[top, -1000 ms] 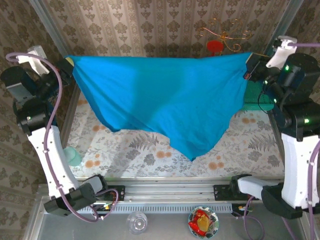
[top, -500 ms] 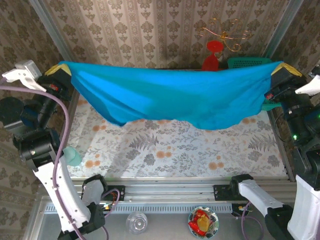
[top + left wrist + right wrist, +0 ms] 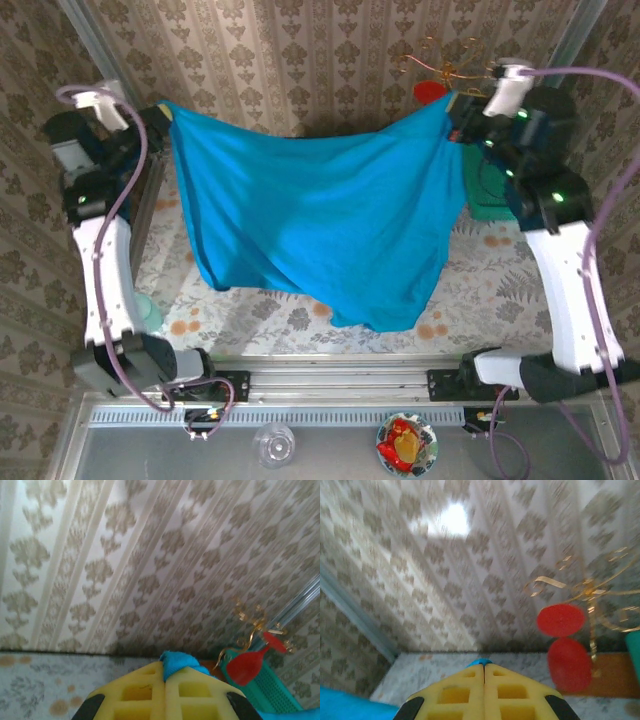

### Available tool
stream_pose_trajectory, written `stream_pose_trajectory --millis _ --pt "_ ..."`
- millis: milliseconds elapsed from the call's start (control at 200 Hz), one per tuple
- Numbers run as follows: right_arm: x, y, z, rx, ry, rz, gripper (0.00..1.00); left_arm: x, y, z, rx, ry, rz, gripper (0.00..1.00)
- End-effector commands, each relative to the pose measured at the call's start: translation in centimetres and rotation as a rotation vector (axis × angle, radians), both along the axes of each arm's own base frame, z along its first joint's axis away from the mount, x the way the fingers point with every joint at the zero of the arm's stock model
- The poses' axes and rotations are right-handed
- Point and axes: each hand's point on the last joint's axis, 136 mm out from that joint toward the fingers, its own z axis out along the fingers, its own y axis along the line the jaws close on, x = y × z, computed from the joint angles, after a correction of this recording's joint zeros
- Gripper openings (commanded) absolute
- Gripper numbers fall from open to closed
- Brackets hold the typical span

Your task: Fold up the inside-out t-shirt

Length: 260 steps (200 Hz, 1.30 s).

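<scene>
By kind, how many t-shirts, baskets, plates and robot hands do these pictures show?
t-shirt: 1
basket: 1
plate: 1
hands: 2, the left hand and the right hand, both shut on the t-shirt
Total: 5

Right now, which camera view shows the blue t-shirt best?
Top external: the whole t-shirt hangs spread between the left gripper and right gripper. Each wrist view catches a small blue tuft pinched in its gripper.
</scene>
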Motion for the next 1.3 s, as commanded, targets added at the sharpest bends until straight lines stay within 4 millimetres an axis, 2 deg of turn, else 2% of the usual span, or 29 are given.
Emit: stream_pose_trajectory --millis 0,140,175,215,240,270,380,435,525,595,665,730,885,1085,1175,1295 --pt "4.9 4.4 -3.5 -0.069 0.027 0.112 0.0 3.5 -0.2 -5.8 0.051 0.115 -0.013 0.0" --pt "11.8 7.7 -9.4 -0.113 0.167 0.148 0.0 8.9 0.4 -13.8 0.041 0.299 -0.013 0.0" --pt "13.3 7.8 -10.8 -0.129 0.214 0.13 0.09 9.7 0.8 -15.4 0.05 0.343 0.003 0.07" --pt "14.6 7.6 -12.5 -0.152 0.278 0.095 0.25 10.4 1.2 -16.8 0.065 0.38 0.025 0.2" --pt "15.2 7.6 -13.6 -0.162 0.314 0.082 0.35 10.7 1.6 -17.3 0.081 0.394 0.049 0.28" --pt "15.6 7.6 -14.0 -0.166 0.34 0.073 0.41 10.8 2.0 -17.5 0.095 0.402 0.067 0.34" --pt "15.2 8.5 -15.8 -0.181 0.423 0.082 0.45 9.9 2.4 -16.8 0.137 0.392 0.102 0.41" --pt "14.2 9.1 -16.5 -0.193 0.438 0.097 0.46 9.0 2.4 -16.5 0.157 0.391 0.106 0.42" --pt "11.9 10.3 -18.1 -0.198 0.461 0.125 0.46 6.9 2.4 -17.1 0.197 0.435 0.113 0.44" --pt "9.5 11.1 -19.8 -0.18 0.491 0.156 0.47 4.7 1.6 -18.1 0.24 0.489 0.097 0.44" --pt "6.9 11.6 -21.8 -0.151 0.542 0.18 0.47 2.2 0.7 -20.0 0.305 0.552 0.106 0.44" --pt "4.2 11.9 -24.5 -0.13 0.623 0.199 0.47 -0.2 -0.3 -22.0 0.348 0.605 0.099 0.44" --pt "-2.7 13.2 -31.0 -0.108 0.818 0.271 0.46 -5.7 -1.3 -27.3 0.421 0.747 0.115 0.44" --pt "-11.5 15.2 -40.6 -0.093 1.091 0.34 0.47 -11.2 -1.4 -31.8 0.554 0.87 0.19 0.47" --pt "-12.8 15.7 -44.0 -0.022 1.164 0.34 0.49 -12.4 -1.5 -34.1 0.558 0.91 0.203 0.46" --pt "-13.4 14.8 -47.2 -0.02 1.225 0.283 0.49 -13.6 -0.8 -37.1 0.571 1.016 0.258 0.43"
